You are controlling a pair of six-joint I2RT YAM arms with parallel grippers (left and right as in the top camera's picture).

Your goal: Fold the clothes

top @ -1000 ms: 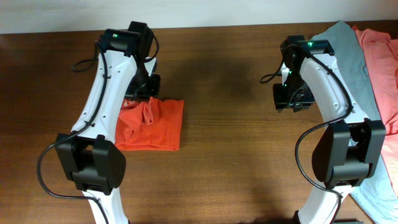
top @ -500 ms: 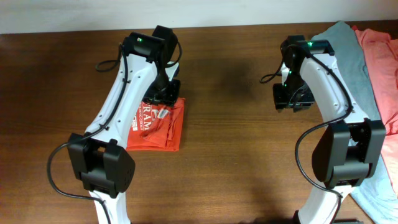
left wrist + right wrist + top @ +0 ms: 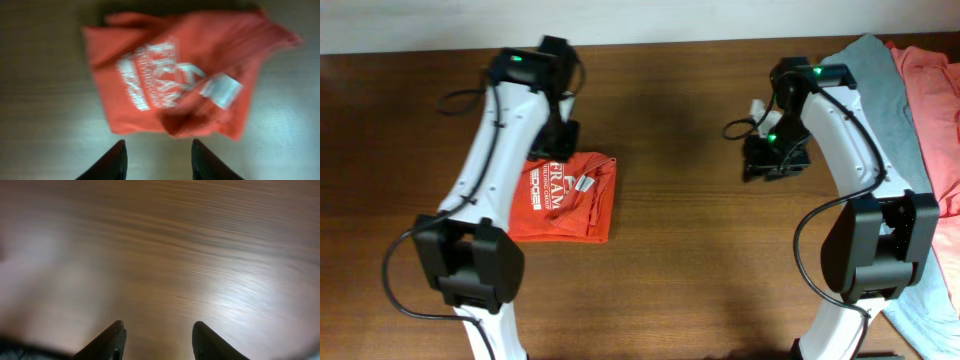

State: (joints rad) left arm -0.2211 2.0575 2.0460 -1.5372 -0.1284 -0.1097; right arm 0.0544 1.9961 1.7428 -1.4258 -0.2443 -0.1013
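Note:
The orange-red T-shirt [image 3: 565, 197] lies folded on the table at the left, white lettering and a white label up; it fills the left wrist view [image 3: 175, 75]. My left gripper [image 3: 158, 157] is open and empty, raised just beyond the shirt's far edge [image 3: 555, 140]. My right gripper [image 3: 158, 340] is open and empty above bare wood [image 3: 767, 160]. A grey-blue T-shirt [image 3: 886, 95] and a salmon-pink T-shirt [image 3: 935, 110] lie heaped at the table's right edge.
A pale blue cloth [image 3: 930, 300] hangs at the front right corner beside the right arm's base. Brown wooden table [image 3: 690, 250] runs between the arms.
My left gripper let go of the orange-red shirt and pulled back and left; the shirt now lies flat with its lettering up. My right gripper shifted slightly left.

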